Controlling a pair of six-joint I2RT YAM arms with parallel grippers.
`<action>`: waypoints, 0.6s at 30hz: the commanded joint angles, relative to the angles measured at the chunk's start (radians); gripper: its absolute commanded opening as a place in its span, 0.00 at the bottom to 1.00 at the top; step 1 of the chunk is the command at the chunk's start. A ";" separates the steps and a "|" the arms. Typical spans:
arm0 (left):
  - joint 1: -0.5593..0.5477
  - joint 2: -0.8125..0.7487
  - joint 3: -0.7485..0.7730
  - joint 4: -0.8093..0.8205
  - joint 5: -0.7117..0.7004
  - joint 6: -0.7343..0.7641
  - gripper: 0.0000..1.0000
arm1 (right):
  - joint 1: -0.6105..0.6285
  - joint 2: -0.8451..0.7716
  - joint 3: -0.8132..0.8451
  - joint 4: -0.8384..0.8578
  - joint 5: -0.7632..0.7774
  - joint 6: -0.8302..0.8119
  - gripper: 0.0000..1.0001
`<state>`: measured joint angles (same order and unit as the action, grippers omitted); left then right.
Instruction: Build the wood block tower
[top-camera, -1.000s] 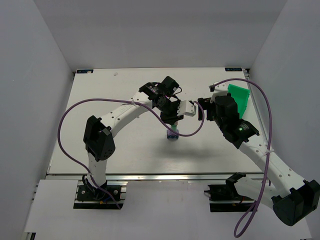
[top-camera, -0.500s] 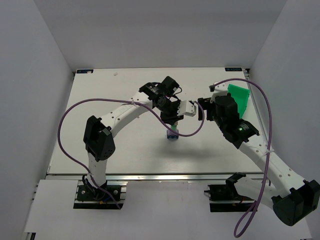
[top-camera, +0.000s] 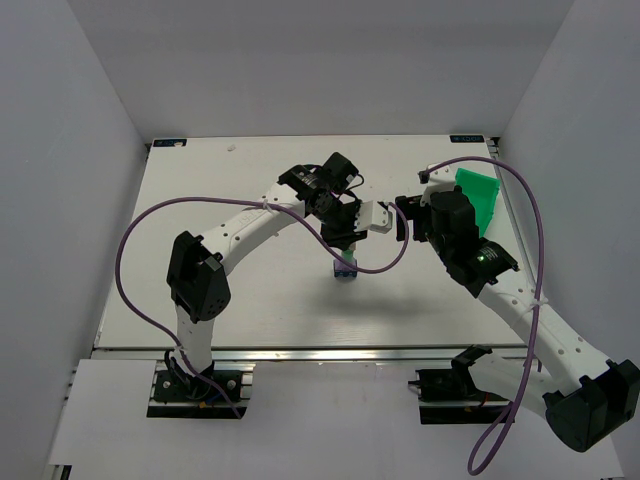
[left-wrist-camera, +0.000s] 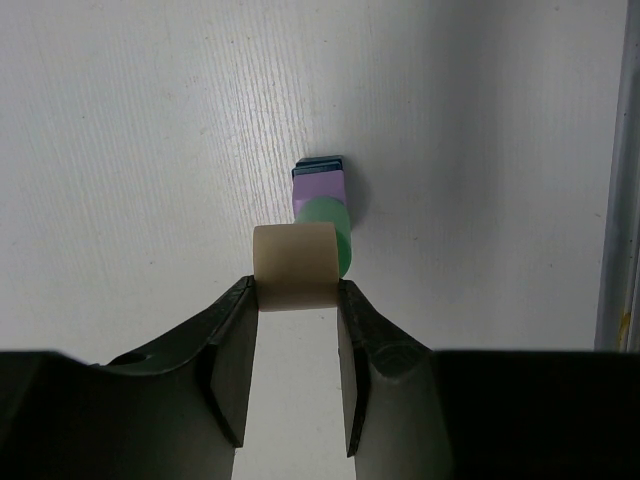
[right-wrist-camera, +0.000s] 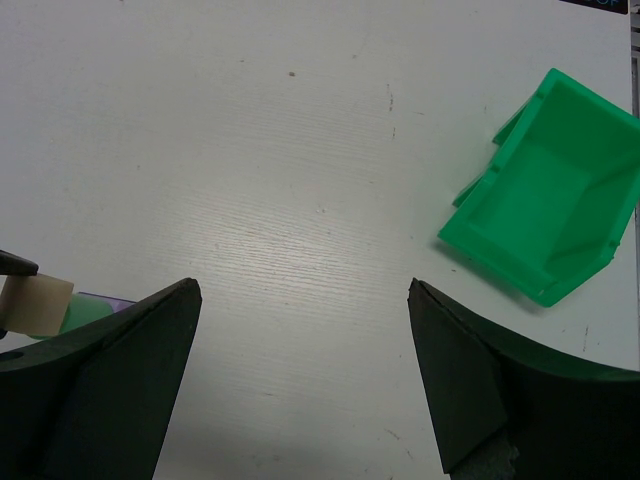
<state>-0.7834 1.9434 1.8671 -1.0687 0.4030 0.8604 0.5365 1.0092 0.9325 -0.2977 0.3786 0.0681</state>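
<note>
White tabletop (top-camera: 230, 290) bore the stack (left-wrist-camera: 321, 190); the left gripper (left-wrist-camera: 295, 292) pinched a cream block (left-wrist-camera: 294, 270) over it, likely to cap it. The right gripper (right-wrist-camera: 302, 288) hung spread, empty.

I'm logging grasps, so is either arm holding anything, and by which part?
The left gripper pinches the cream block between its fingers, by two opposite sides. The right gripper is open, holding nothing.

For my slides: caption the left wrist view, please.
Left gripper, jaws shut on a cream block, over the mint green, lilac and dark blue stack.
</note>
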 joint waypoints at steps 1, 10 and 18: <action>-0.008 -0.008 0.015 0.010 0.007 0.014 0.28 | -0.004 -0.009 -0.008 0.028 -0.004 -0.011 0.89; -0.010 -0.004 0.012 0.013 0.008 0.014 0.28 | -0.004 -0.009 -0.008 0.025 -0.003 -0.011 0.89; -0.008 -0.009 -0.003 0.021 0.000 0.014 0.28 | -0.004 -0.006 -0.008 0.025 -0.003 -0.011 0.89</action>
<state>-0.7883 1.9434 1.8668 -1.0649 0.4015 0.8604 0.5365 1.0092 0.9325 -0.2977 0.3782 0.0673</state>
